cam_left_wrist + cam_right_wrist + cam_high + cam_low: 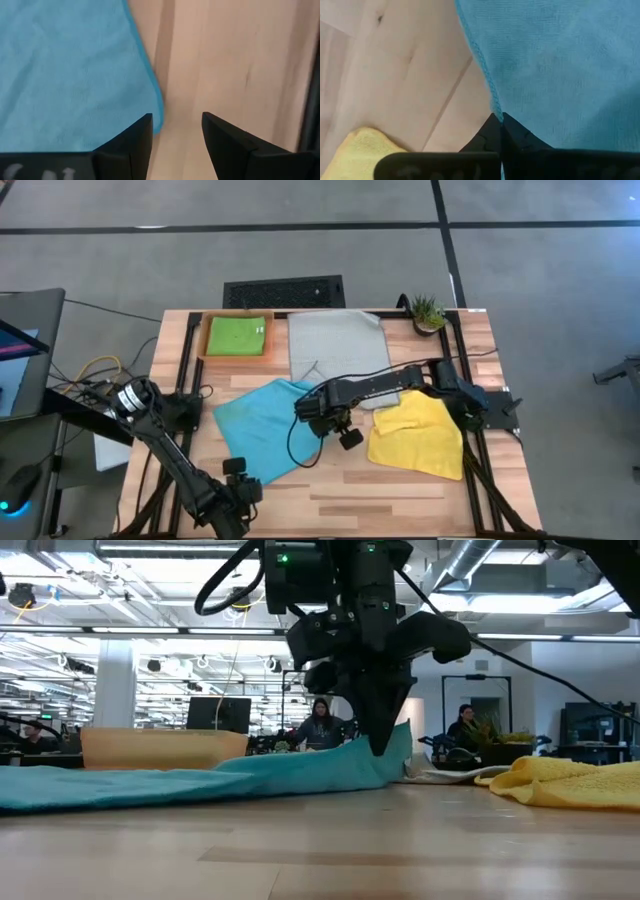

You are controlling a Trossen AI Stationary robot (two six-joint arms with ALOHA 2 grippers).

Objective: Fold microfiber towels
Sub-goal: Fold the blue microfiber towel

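The sky blue towel lies spread on the table left of centre. My right gripper points down, shut on the towel's right end, which is raised a little. My left gripper is open and hovers over the towel's near corner; one finger is above the hemmed edge and the other above bare wood. The yellow towel lies crumpled at the right. The pale grey towel lies flat at the far middle. The lime green towel lies folded in the orange tray. My right gripper pinches the blue towel's hemmed edge between its two shut fingers, at the towel's right end. The fingers come from above, pointing down. That end is lifted off the wood, and the cloth slopes down from it to the rest, which lies on the table.
A small potted plant stands at the far right corner. Bare wood runs along the near edge between the blue and yellow towels. People sit in the room beyond the table.
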